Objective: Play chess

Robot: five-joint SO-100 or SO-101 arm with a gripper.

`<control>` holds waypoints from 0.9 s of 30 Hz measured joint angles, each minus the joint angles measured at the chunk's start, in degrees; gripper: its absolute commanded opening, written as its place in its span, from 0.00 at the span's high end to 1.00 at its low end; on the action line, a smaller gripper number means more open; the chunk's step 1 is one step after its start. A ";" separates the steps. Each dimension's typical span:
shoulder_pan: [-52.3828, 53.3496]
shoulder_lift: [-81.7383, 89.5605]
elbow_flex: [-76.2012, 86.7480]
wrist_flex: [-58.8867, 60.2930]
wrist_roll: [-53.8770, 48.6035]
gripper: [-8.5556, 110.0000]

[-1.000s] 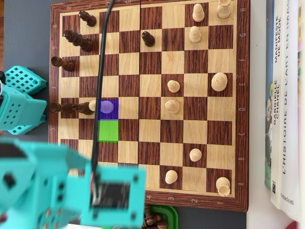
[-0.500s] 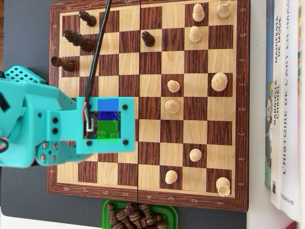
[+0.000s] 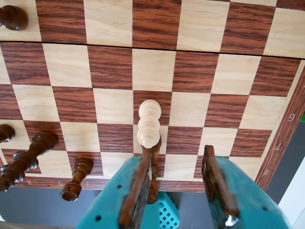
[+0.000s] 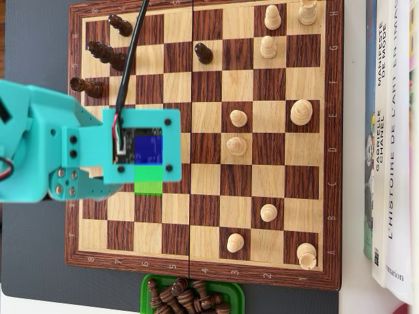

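Above the board [image 3: 109, 67], the gripper [image 3: 183, 157] is held part open, nothing gripped. Light pawn [image 3: 148, 123] stands just ahead of the left finger [image 3: 143, 183], w/ a dark piece behind it. Step judged: approach to grasp. Next: jaws to be centred on pawn, lowered, closed.

Place: looking like a home desk or study corner
Surface: a dark grey mat [image 4: 36, 39] is lying under a wooden chessboard [image 4: 203, 278]
Books: French art titles [image 4: 391, 144] are lying flat beside the board's right edge in the overhead view
Storage: a green tray [image 4: 236, 296] is holding dark spare pieces
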 measured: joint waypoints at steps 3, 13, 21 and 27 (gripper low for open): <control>-0.26 0.00 0.00 0.18 0.18 0.79; -2.99 0.00 0.79 0.18 1.85 0.79; -3.16 0.18 4.39 0.18 1.85 0.77; -4.57 0.18 4.39 0.18 3.08 0.77</control>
